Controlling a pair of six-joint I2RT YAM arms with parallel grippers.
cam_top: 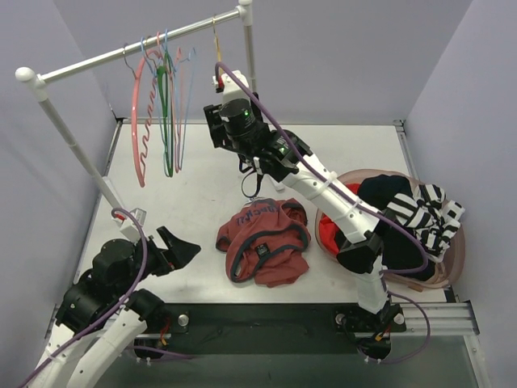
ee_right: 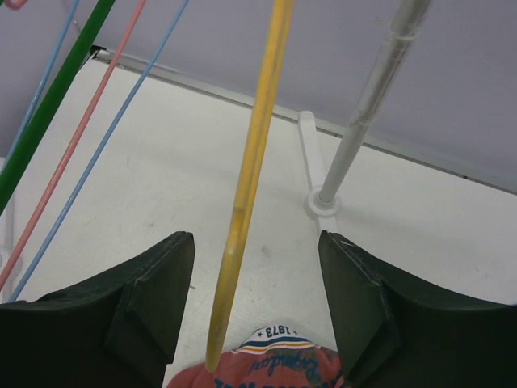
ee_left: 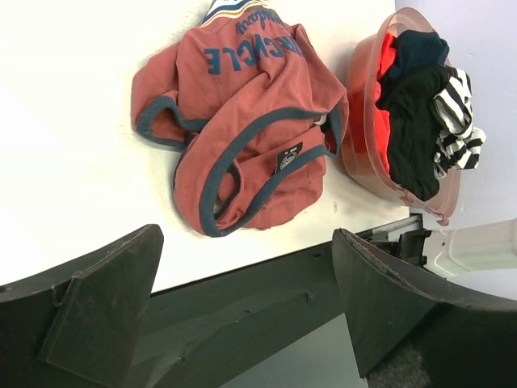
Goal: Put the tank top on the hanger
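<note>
The rust-red tank top (cam_top: 265,241) lies crumpled on the table, with dark trim and chest print showing; it also shows in the left wrist view (ee_left: 250,121) and at the bottom of the right wrist view (ee_right: 283,368). The yellow hanger (ee_right: 254,162) hangs from the rack rail by its hook (cam_top: 215,34). My right gripper (cam_top: 218,101) is raised to it. Its jaws are open, with the hanger's yellow arm between them (ee_right: 257,250), not touching either finger. My left gripper (cam_top: 179,246) is open and empty, raised above the table's front left, well left of the tank top (ee_left: 246,238).
Pink, green and blue hangers (cam_top: 161,105) hang on the white rail (cam_top: 137,47) left of the yellow one. The rack post (ee_right: 363,105) stands at the back. A pink basket (cam_top: 452,259) on the right holds bright red, black and striped garments.
</note>
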